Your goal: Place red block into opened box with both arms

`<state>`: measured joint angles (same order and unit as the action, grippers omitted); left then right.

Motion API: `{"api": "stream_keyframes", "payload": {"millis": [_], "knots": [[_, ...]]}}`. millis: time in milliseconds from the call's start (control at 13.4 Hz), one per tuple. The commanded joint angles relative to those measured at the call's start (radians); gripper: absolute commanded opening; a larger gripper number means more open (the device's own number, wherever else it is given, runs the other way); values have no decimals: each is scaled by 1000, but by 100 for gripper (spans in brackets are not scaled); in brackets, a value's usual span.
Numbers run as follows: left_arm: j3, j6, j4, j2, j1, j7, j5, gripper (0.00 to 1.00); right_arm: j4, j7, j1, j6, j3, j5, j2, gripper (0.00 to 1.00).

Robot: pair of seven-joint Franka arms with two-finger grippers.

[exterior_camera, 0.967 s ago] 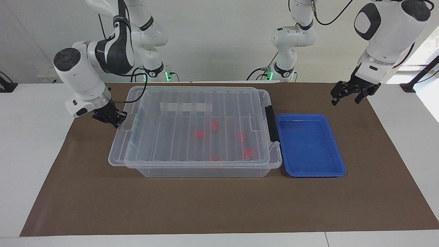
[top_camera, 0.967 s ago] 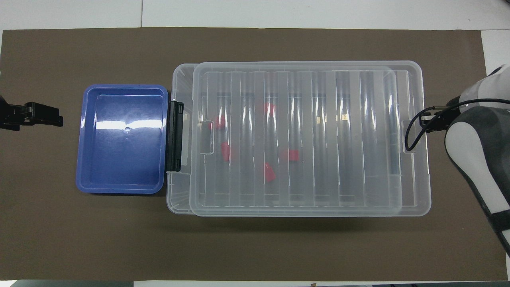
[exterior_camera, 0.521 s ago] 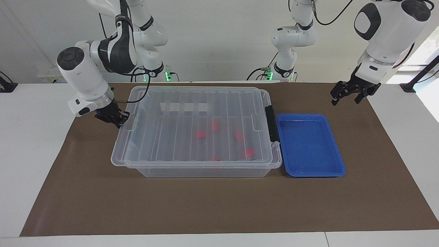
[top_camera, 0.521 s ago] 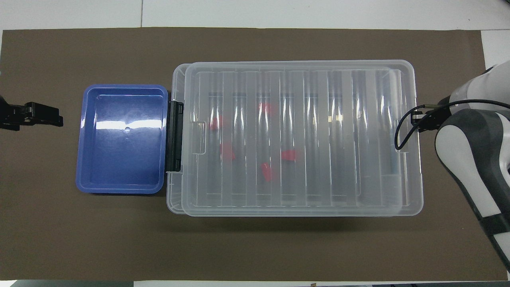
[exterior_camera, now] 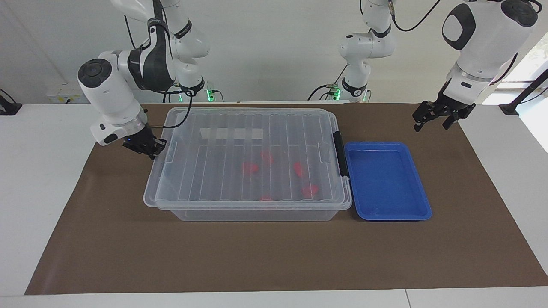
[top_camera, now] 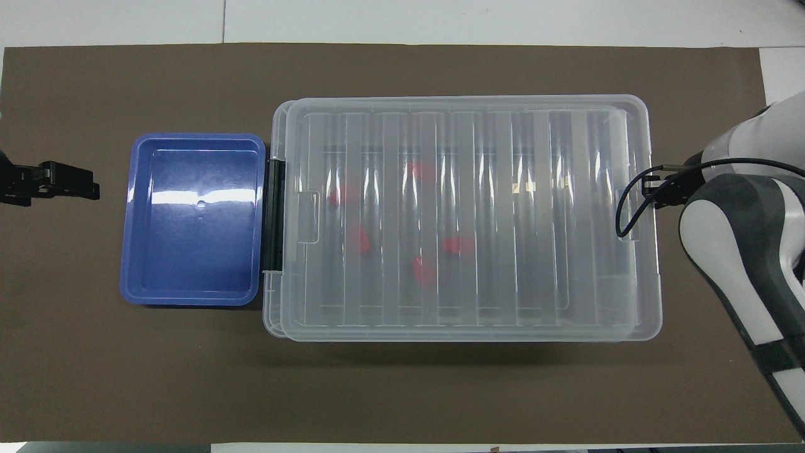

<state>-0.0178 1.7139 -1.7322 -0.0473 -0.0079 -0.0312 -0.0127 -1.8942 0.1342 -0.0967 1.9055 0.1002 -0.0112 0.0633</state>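
Lid [exterior_camera: 252,158] slid toward left arm's end over box [exterior_camera: 257,211]; right fingers [exterior_camera: 147,147] shut at lid's edge; left fingers [exterior_camera: 436,117] spread, empty, over counter [exterior_camera: 274,256].

We see the box [exterior_camera: 252,214] in clear, glossy plastic, its ribbed lid [top_camera: 465,214] catching streaks of light, with a black matt latch [top_camera: 275,217]. The blue tray [exterior_camera: 387,214] at the frame's right looks like smooth, shiny plastic. The brown mat [exterior_camera: 257,256] is matt and paper-like. The arms [exterior_camera: 109,96] wear glossy white shells.
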Motion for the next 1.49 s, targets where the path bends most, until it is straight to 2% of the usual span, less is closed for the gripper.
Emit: {"api": "stream_keyframes", "payload": {"millis": [0, 446, 669, 818, 893, 967, 1041, 1116, 1413], "knots": [[-2, -11, -6, -17, 6, 7, 0, 100, -28, 50, -6, 30, 27, 13, -16, 0], [-2, -11, -6, -17, 6, 7, 0, 100, -4, 39, -6, 6, 24, 11, -11, 0], [-2, -11, -6, -17, 6, 7, 2, 100, 163, 21, -6, -170, -2, 10, 29, 0], [-2, -11, -6, -17, 6, 7, 0, 100, 190, 1, -3, -220, -31, 10, 9, 0], [-2, -25, -6, -19, 6, 7, 0, 100, 191, -1, -3, -245, -46, 11, -17, 13], [-2, -33, -9, -20, 8, 7, 0, 100, 193, -1, -3, -265, -68, 11, -34, 33], [-2, -19, -9, -19, 8, 7, 2, 100, 214, -2, 3, -302, -89, 11, -42, 61], [-2, -22, -9, -19, 8, 8, 2, 100, 230, -7, 6, -331, -103, 13, -52, 100], [-2, -22, -9, -19, 8, 7, 2, 100, 219, -102, 9, -335, -125, 10, -97, 100]]}}
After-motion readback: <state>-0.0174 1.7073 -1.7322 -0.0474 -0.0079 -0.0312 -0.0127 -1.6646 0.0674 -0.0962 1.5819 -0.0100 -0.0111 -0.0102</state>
